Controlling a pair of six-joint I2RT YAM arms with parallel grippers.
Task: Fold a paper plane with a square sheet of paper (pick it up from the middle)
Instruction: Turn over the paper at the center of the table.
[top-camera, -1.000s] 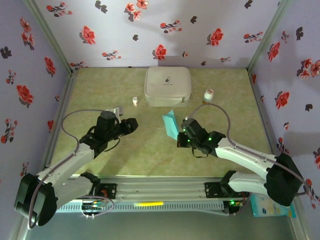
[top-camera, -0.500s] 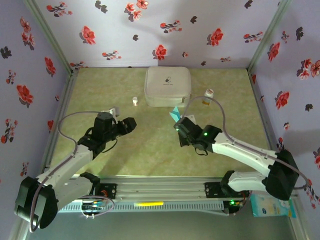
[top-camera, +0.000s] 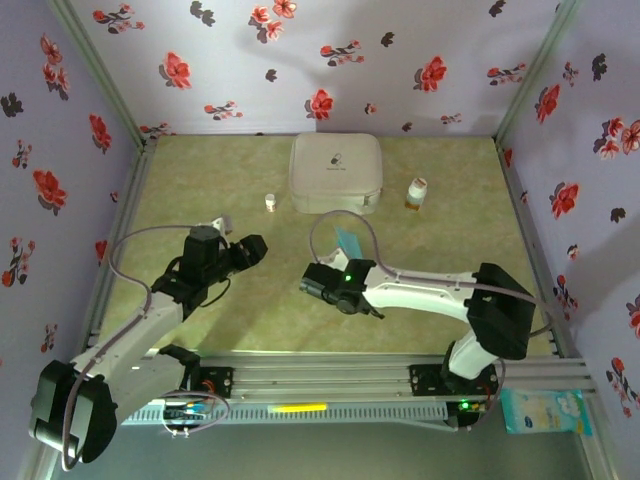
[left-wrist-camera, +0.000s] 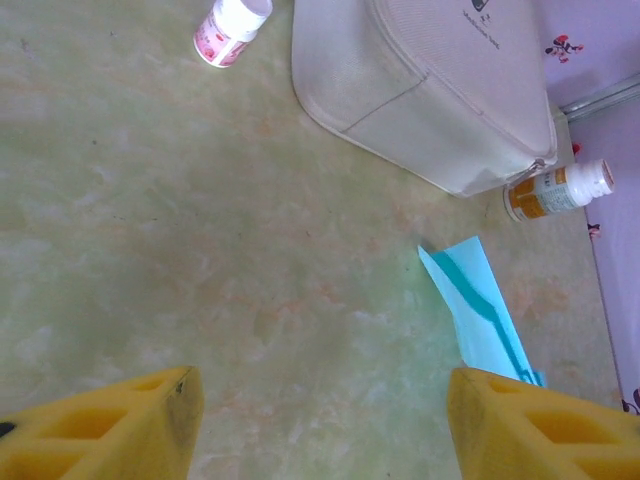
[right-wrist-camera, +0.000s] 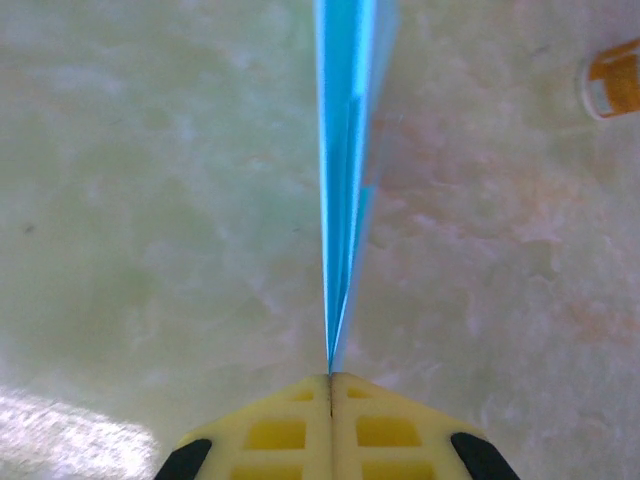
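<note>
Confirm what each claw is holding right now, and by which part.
Right claw is shut on the paper plane, pinching one end, paper edge-on; which end is unclear. Left claw is open, holding nothing.

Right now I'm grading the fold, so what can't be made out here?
Right wrist: paper plane edge-on and blurred; creases unreadable.
Left wrist: its near end hidden behind a pad of the left gripper.
Top external: too small for folds; right arm covers its near end.
</note>
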